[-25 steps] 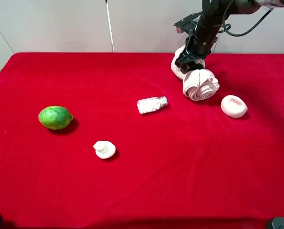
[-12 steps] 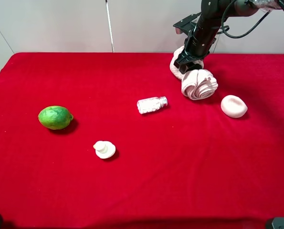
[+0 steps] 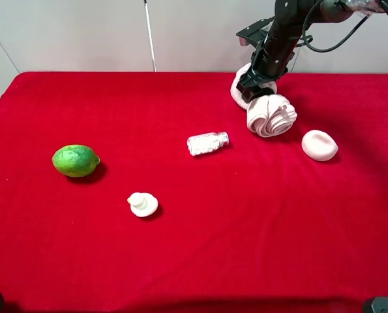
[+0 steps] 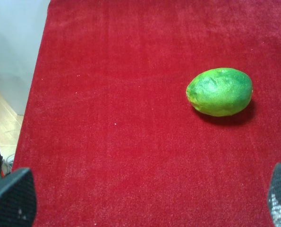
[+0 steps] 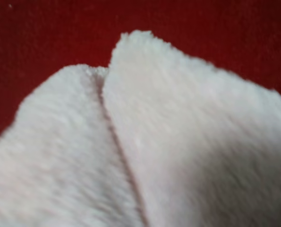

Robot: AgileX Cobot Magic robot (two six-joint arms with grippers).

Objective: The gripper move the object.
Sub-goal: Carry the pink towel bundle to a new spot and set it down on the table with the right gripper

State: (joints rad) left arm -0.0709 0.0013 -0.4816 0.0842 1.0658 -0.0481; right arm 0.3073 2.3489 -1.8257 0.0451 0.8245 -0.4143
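Right gripper pinches towel at its middle, far right of table, near pink lump. Left gripper idle, jaws spread. Grip firm, lift clear before carrying, steer off lump and bottle.

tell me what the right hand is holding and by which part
The right hand holds the pink towel by its waist, between the two rolled lumps.

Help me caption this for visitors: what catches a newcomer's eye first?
The black arm's end effector, gripping the pale pink fluffy rolled towel at the far right of the bright red cloth-covered table, draws the eye first. Next comes the glossy green lime, alone at the left.
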